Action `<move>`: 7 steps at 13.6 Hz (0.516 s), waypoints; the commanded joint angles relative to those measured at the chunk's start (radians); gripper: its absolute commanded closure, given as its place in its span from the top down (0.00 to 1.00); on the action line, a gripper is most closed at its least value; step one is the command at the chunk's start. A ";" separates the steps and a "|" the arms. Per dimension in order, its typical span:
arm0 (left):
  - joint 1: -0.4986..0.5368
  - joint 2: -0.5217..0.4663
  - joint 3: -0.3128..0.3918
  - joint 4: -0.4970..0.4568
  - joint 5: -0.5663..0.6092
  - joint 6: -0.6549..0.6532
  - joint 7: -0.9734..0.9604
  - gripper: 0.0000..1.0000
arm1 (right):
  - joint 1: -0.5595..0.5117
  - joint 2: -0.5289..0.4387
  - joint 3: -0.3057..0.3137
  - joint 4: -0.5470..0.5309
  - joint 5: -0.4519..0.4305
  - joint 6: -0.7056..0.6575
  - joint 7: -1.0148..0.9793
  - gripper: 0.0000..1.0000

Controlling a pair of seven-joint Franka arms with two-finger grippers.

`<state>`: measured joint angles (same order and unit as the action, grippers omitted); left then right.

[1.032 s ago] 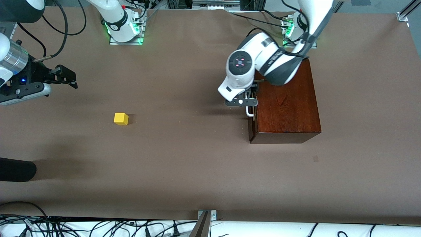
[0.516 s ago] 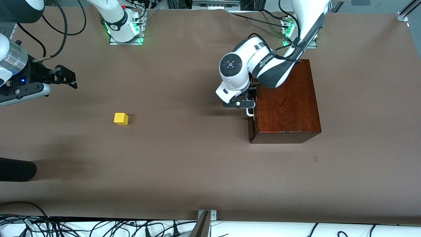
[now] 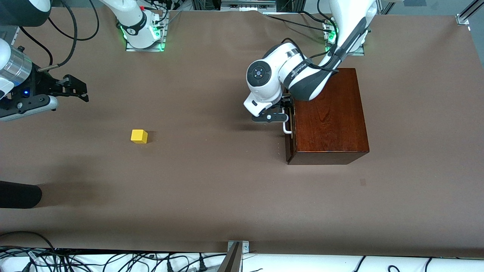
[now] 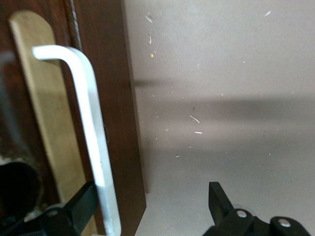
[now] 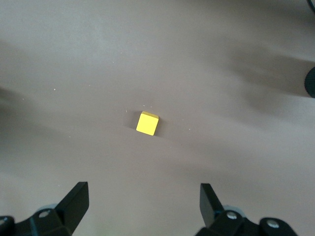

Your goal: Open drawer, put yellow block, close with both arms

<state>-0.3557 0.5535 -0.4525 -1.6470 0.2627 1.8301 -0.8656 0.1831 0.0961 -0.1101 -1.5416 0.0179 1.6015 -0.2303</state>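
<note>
The mahogany box [image 3: 329, 113] stands toward the left arm's end of the table, with the drawer [image 3: 289, 145] pushed in. My left gripper [image 3: 284, 113] [image 4: 150, 201] is open at the drawer front [image 4: 115, 123]. The white bar handle [image 3: 287, 128] [image 4: 91, 132] runs between its fingers, close against one finger [image 4: 81, 206]; the other finger [image 4: 219, 196] stands well apart. The yellow block [image 3: 139, 136] [image 5: 147, 123] lies alone on the brown table toward the right arm's end. My right gripper [image 3: 81, 90] [image 5: 142, 201] hangs open above the table, short of the block, holding nothing.
A black rounded object [image 3: 19, 194] pokes in at the table edge on the right arm's end. A metal bracket [image 3: 236, 255] sits at the edge nearest the front camera, with cables [image 3: 113, 260] along it. Bare brown table [image 3: 211, 170] lies between block and box.
The left arm's wrist has swung a little toward the right arm's end, with its gripper staying at the handle. The box, the block and the right arm have not moved.
</note>
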 commanded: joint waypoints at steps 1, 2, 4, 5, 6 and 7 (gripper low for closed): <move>-0.008 0.022 0.000 0.001 0.059 0.012 -0.027 1.00 | -0.010 0.004 0.004 0.012 0.004 -0.011 0.000 1.00; -0.008 0.025 0.000 0.001 0.064 0.011 -0.027 1.00 | -0.010 0.004 0.004 0.012 0.005 -0.012 -0.001 1.00; -0.014 0.029 0.000 0.003 0.064 0.012 -0.033 1.00 | -0.011 0.004 0.004 0.012 0.005 -0.012 -0.001 1.00; -0.025 0.029 0.000 0.006 0.064 0.014 -0.041 1.00 | -0.013 0.004 0.004 0.012 0.005 -0.012 -0.001 1.00; -0.028 0.040 -0.002 0.012 0.064 0.015 -0.043 1.00 | -0.013 0.004 0.004 0.012 0.005 -0.012 -0.001 1.00; -0.044 0.052 -0.002 0.022 0.064 0.020 -0.044 1.00 | -0.013 0.004 0.004 0.012 0.007 -0.012 -0.001 1.00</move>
<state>-0.3691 0.5837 -0.4522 -1.6476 0.2979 1.8398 -0.8823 0.1814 0.0962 -0.1102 -1.5416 0.0179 1.6011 -0.2303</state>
